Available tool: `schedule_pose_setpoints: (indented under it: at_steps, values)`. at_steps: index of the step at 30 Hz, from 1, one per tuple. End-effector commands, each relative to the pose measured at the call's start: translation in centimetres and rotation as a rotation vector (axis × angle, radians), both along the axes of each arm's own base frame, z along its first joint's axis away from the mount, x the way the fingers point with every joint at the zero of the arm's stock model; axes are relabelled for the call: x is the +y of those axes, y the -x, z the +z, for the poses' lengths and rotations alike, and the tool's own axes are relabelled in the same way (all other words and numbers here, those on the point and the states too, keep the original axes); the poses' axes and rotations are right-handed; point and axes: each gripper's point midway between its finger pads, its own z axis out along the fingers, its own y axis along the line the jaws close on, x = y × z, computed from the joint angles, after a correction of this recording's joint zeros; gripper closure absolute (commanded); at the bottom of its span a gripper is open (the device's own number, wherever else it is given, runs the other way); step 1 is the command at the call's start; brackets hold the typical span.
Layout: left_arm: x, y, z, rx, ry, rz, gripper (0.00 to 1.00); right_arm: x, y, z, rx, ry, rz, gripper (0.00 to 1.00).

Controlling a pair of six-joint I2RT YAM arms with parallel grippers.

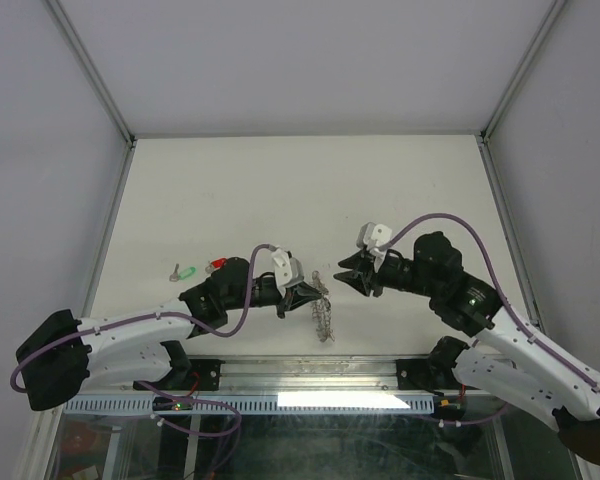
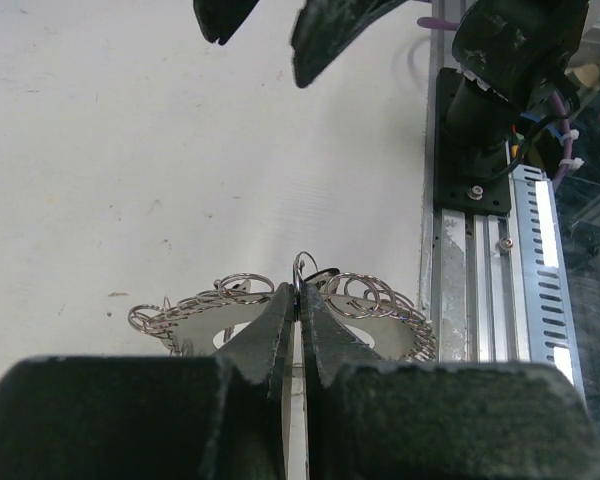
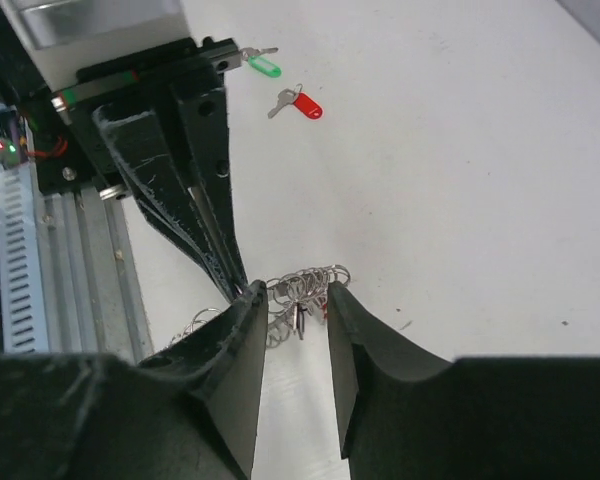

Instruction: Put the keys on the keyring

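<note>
The white table [image 1: 380,180] is carrying two small keys, both lying flat towards its left side: the green key [image 1: 186,270] is sitting outermost, the red key [image 1: 218,265] near it, apart.

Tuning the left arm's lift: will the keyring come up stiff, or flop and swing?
Probably mixed. The keyring has a flat metal plate, likely rigid, but its fringe of small loose rings should dangle. The left gripper pinches only one thin loop at the rim, so it may pivot and swing.
</note>
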Motion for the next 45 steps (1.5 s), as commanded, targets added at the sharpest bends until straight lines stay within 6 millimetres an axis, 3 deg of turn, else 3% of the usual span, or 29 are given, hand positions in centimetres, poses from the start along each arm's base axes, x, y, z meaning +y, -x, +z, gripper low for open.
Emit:
schedule_pose_setpoints:
  at_steps: [1, 10, 26, 41, 45]
  values:
    - [0.1, -0.7, 4.5, -0.047, 0.198, 0.053, 1.00, 1.5, 0.0, 2.7, 0.215, -0.240, -0.023, 0.67]
    - [2.0, -0.8, 4.5, 0.010, 0.353, 0.088, 1.00, 1.5, -1.2, -1.4, 0.548, -0.257, -0.114, 0.67]
    - [3.4, -1.6, 6.1, 0.023, 0.540, 0.121, 1.00, 3.4, -0.2, -1.9, 0.826, -0.365, -0.068, 0.66]
    - [2.9, -1.7, 6.7, 0.015, 0.550, 0.104, 1.00, 3.9, -0.8, -2.2, 0.856, -0.387, -0.087, 0.68]
    - [2.7, -1.7, 6.8, 0.014, 0.547, 0.096, 1.00, 4.0, -0.7, -1.9, 0.858, -0.398, -0.075, 0.75]
